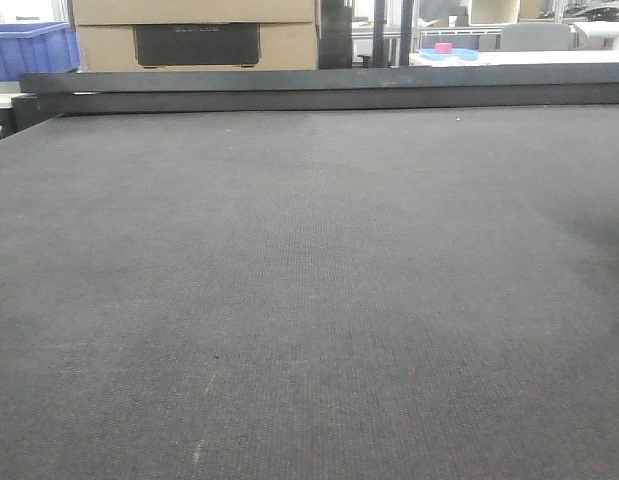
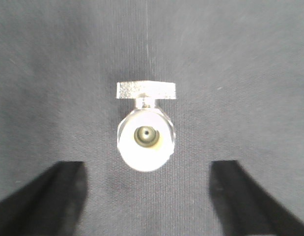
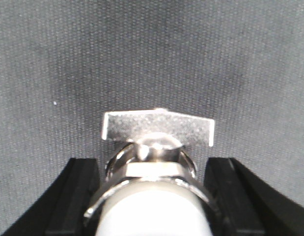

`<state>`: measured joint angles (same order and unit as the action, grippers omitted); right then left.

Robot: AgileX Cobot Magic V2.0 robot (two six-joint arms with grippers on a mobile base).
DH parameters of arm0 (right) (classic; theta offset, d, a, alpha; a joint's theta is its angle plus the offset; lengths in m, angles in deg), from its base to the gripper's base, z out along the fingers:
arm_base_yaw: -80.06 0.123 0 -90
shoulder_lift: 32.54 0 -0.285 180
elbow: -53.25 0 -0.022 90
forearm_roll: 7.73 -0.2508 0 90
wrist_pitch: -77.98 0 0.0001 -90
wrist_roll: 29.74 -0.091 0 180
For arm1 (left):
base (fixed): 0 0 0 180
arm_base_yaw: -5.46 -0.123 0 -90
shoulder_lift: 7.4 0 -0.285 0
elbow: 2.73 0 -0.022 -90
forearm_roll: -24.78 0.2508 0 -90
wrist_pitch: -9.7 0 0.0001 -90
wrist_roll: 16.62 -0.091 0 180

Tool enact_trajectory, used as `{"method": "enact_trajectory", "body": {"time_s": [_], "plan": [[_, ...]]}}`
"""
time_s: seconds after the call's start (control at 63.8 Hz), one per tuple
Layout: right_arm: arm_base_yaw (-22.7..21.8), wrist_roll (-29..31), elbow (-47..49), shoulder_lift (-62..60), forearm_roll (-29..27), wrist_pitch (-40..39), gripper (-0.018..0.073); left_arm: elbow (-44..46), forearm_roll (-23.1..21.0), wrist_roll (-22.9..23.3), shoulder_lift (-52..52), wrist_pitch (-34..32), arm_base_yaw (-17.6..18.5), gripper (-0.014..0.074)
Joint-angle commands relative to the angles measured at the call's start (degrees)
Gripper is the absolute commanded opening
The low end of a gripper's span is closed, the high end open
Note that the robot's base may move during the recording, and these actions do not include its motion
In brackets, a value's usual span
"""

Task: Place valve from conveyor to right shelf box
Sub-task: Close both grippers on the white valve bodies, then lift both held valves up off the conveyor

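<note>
**Closely flanked: the valve (image 2: 145,129) on the conveyor (image 1: 309,300), between claw fingers**

In the left wrist view the valve lies on the grey woven belt. Its round open port is toward the camera and its flat handle (image 2: 146,90) is on the far side. The left gripper (image 2: 148,166) is spread wide. Its two dark fingers (image 2: 53,191) stand apart from the valve, one at each side, and only the near end of the valve reaches the line between the tips.

In the right wrist view a valve (image 3: 156,169) fills the space between the fingers (image 3: 78,191) of the right gripper (image 3: 152,164), with the handle beyond the tips. Whether the pads press on it I cannot tell, nor whether it is the same valve.

In the front view the belt runs to a black rail (image 1: 319,90). Beyond the rail stand cardboard boxes (image 1: 194,30) and a blue bin (image 1: 29,50).
</note>
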<state>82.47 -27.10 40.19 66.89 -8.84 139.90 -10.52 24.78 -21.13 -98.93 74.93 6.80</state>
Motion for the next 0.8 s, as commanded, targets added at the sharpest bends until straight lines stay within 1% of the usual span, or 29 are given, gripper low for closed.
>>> {"method": "enact_trajectory", "body": {"time_s": [0.0, 0.235, 0.455, 0.69, 0.784], "plan": [[-0.2, -0.1, -0.1, -0.3, -0.2, -1.4, -0.0162, 0.4, 0.0, 0.7, -2.7, -0.5, 0.4, 0.0456], [-0.2, -0.1, -0.1, -0.3, -0.2, -1.4, -0.0162, 0.4, 0.0, 0.7, -10.0, -0.1, 0.4, 0.0456], [-0.2, -0.1, -0.1, -0.3, -0.3, -1.5, -0.0162, 0.4, 0.3, 0.7, -13.0, -0.7, 0.4, 0.0451], [-0.2, -0.1, -0.1, -0.3, -0.4, -1.5, -0.0162, 0.4, 0.3, 0.7, -13.1, -4.4, 0.4, 0.0375], [-0.2, -0.1, -0.1, -0.3, -0.4, -1.5, -0.0162, 0.4, 0.3, 0.7, -13.1, -4.7, 0.4, 0.0366]]}}
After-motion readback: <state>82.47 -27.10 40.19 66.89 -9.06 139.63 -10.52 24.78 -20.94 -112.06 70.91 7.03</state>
